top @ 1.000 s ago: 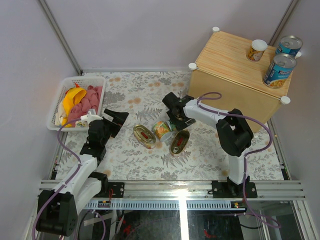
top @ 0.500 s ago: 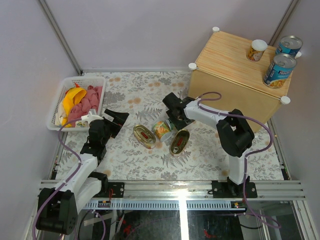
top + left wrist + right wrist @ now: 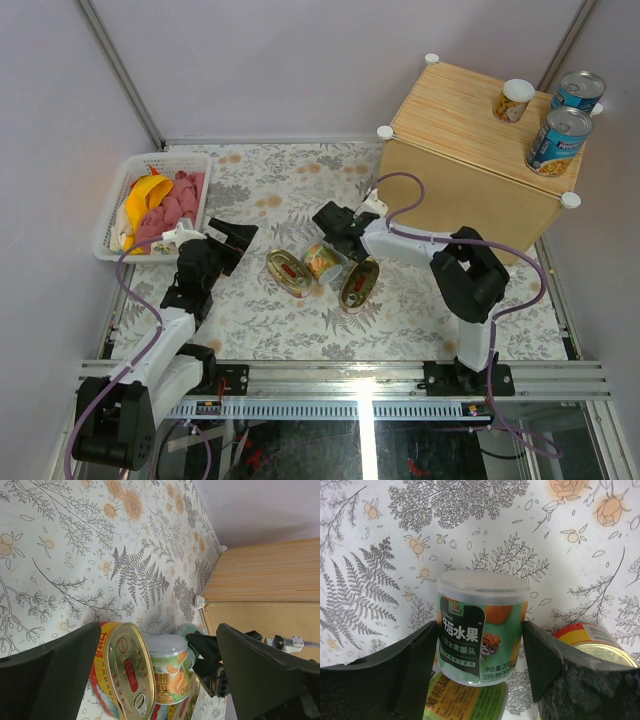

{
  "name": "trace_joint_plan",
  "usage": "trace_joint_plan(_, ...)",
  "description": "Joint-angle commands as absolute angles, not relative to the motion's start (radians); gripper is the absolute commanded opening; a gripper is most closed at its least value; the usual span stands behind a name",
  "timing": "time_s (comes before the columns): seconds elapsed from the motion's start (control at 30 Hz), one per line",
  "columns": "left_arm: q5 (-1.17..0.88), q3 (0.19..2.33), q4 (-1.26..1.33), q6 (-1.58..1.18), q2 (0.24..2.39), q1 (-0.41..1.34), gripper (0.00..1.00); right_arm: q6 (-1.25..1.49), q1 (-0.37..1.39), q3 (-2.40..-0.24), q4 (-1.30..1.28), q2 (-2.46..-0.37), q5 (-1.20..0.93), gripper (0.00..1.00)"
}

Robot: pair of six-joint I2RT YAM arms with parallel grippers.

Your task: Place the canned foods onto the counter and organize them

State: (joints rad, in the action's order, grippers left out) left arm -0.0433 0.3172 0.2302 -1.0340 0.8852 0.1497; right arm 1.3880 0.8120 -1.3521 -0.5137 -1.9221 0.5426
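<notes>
Between my right gripper's [image 3: 480, 628] spread fingers [image 3: 415, 670] sits the small green-labelled can with a pale plastic lid [image 3: 482, 630]. It is down on the floral tablecloth [image 3: 470, 525], well apart from the light bamboo-grain wooden counter [image 3: 450, 130]. Its lid end points away from my wrist, and its long axis runs straight down the gap. It lies on its side. A yellow-green labelled small can [image 3: 465, 700] shows under its near end, and a flat oval gold tin [image 3: 592, 642] lies just beside. I judge this the grasp: fingers flank the walls, already closed on them. Next I must lift it clear of the neighbours, then carry it to the counter.
</notes>
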Motion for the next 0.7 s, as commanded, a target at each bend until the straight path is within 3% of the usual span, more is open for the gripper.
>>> trace_joint_plan(0.0, -0.039, 0.327, 0.25, -1.024, 0.865, 0.147, 1.0, 1.156, 0.855, -1.269, -0.398, -1.863, 0.706, 0.0)
trace_joint_plan(0.23, -0.04, 0.334, 0.234, -1.019, 0.856, 0.147, 1.0, 0.894, 0.896, -1.139, -0.169, -1.791, 0.793, 0.0)
trace_joint_plan(0.4, -0.048, 0.339, 0.243, -1.023, 0.87, 0.147, 1.0, 0.73, 0.912, -1.136, -0.083, -1.772, 0.744, 0.0)
trace_joint_plan(0.67, -0.048, 0.338, 0.269, -1.034, 0.884, 0.146, 1.0, 0.597, 0.912, -1.366, -0.334, -1.9, 0.592, 0.0)
